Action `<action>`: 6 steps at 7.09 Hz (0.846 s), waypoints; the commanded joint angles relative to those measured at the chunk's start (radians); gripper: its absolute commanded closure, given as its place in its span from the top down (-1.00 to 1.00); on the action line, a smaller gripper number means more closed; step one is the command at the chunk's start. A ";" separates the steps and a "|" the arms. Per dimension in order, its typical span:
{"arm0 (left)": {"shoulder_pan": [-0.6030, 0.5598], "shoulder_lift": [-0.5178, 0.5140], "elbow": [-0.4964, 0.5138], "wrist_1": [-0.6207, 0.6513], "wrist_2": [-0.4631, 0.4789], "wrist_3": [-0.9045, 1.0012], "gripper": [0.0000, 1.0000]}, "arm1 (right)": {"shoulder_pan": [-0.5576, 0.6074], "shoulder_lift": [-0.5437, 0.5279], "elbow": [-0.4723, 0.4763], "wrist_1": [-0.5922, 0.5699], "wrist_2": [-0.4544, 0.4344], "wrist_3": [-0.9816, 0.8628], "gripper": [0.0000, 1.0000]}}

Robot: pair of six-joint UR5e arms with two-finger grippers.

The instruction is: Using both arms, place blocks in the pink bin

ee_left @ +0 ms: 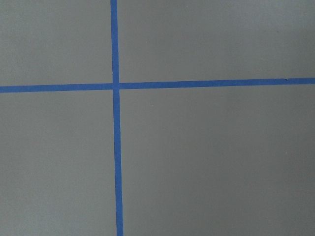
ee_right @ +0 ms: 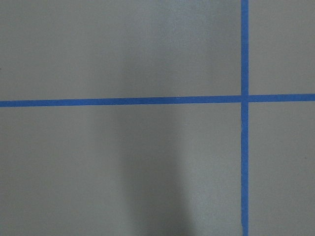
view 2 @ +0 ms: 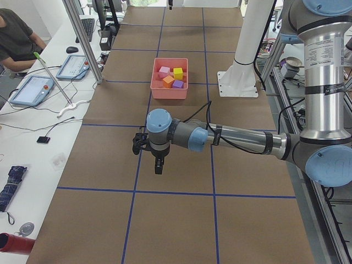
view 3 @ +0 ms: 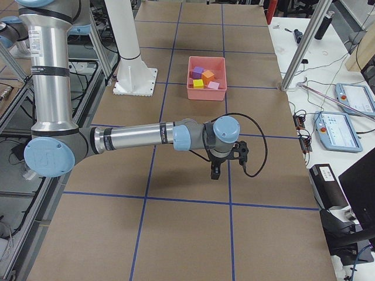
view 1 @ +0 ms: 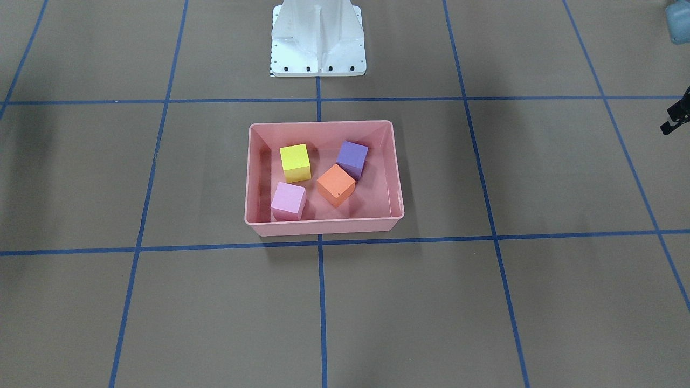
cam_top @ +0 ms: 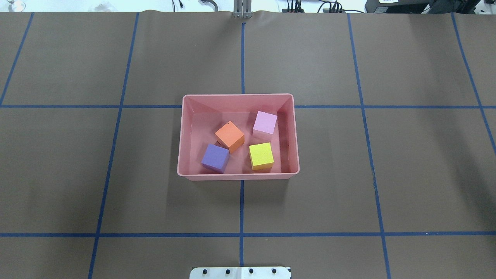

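Your left gripper [view 2: 158,166] is hanging above the table [cam_top: 348,174], carrying nothing; you cannot tell how far its jaws are spread. Same for your right gripper [view 3: 215,171]. Between them, well apart from both, the bin [cam_top: 237,176] is holding all four blocks [cam_top: 229,136].

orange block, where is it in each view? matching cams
Front-facing: orange block right of centre in the pink bin.
Overhead: orange block left of bin centre.
Exterior left: orange block in bin's near half.
Exterior right: orange block about bin centre.
Left wrist: not in view.
Right wrist: not in view.
Shared landmark: the pink bin.
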 commanded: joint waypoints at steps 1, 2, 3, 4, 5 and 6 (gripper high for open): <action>0.002 0.012 0.027 -0.003 0.006 0.004 1.00 | -0.001 0.004 -0.026 0.001 -0.048 -0.004 1.00; 0.000 0.012 0.026 -0.018 0.006 0.001 1.00 | -0.003 0.007 -0.028 0.002 -0.043 -0.003 1.00; 0.000 0.009 0.035 -0.032 0.005 0.001 1.00 | -0.001 0.003 0.003 0.001 -0.040 -0.006 1.00; 0.000 0.006 0.027 -0.032 0.003 -0.004 1.00 | -0.001 0.003 0.006 0.001 -0.040 -0.006 1.00; -0.001 0.008 0.003 -0.038 -0.004 -0.007 1.00 | -0.001 0.003 0.010 0.001 -0.027 -0.008 1.00; -0.001 0.003 0.003 -0.038 0.002 -0.009 1.00 | 0.000 -0.009 0.032 0.001 -0.002 -0.006 1.00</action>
